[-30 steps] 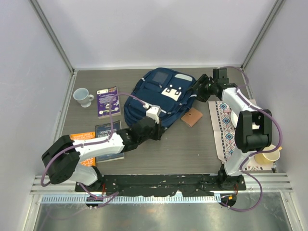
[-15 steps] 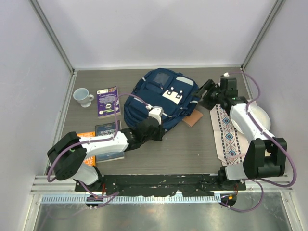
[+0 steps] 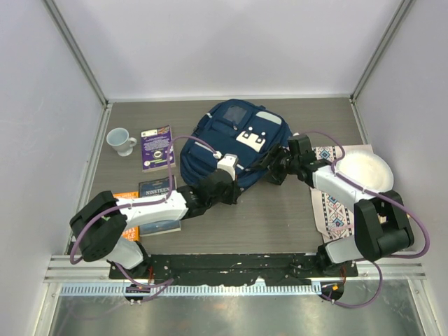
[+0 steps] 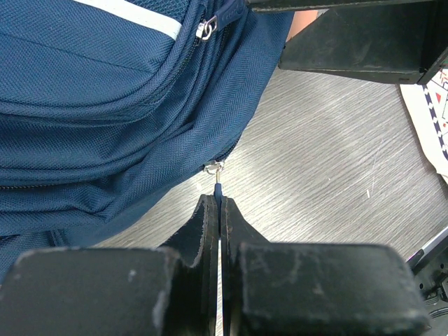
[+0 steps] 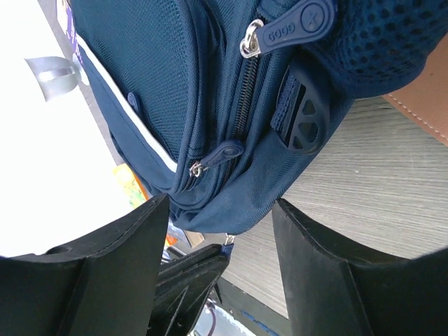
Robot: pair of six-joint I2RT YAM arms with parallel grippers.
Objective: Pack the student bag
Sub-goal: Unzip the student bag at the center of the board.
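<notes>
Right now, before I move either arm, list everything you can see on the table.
student bag: one, navy blue with white stripes, centre back
mug: one, white, far left
purple book: one, purple, right of the mug
dark book: one, dark blue, left, partly under the left arm
orange book: one, orange, near left, mostly hidden
brown pad: one, brown with stitched edge, by the bag's right side
cloth: one, white with patterned band, right
plate: one, white, far right
left gripper: one, black, shut on zipper pull
right gripper: one, black, open beside the bag
</notes>
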